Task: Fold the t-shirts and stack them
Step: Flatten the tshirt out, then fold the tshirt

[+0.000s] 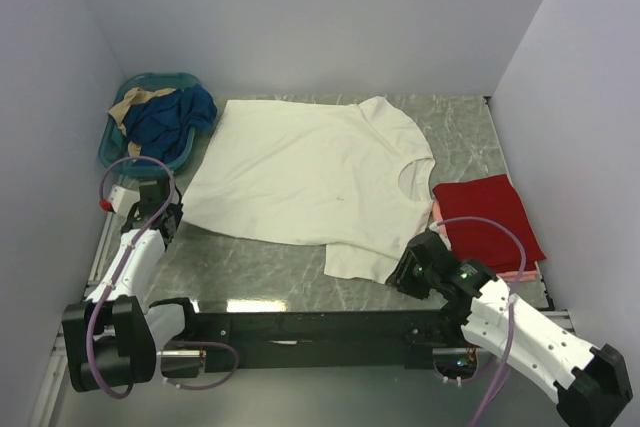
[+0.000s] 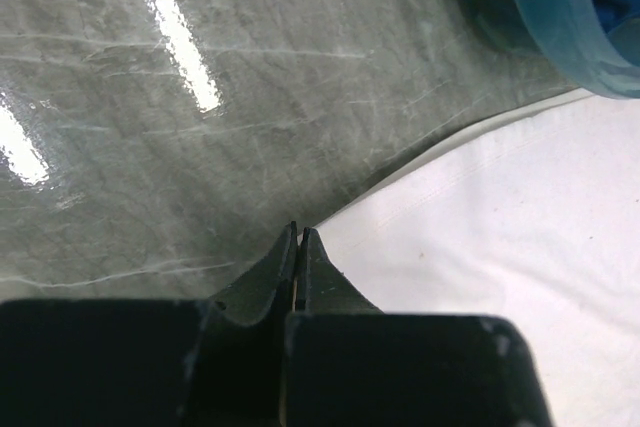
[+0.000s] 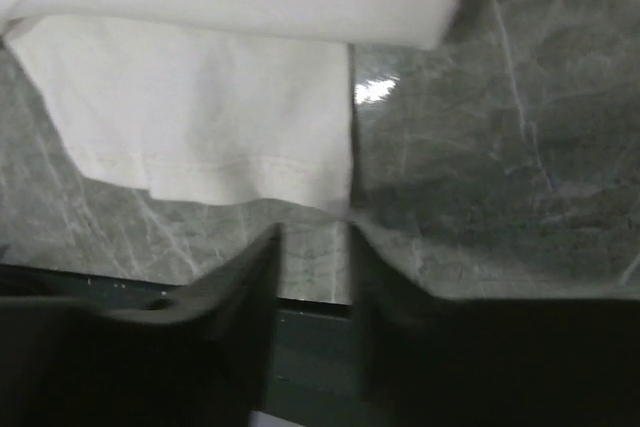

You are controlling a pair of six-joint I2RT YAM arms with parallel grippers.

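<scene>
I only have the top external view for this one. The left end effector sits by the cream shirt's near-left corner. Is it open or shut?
Observer: The left wrist view shows the left end effector shut, fingers pressed together, tips at the edge of the cream t-shirt. No cloth shows between them.
Operator: And the right one, by the sleeve?
Observer: The right end effector is open. The hem corner of the sleeve lies just beyond its gap, not gripped.
</scene>
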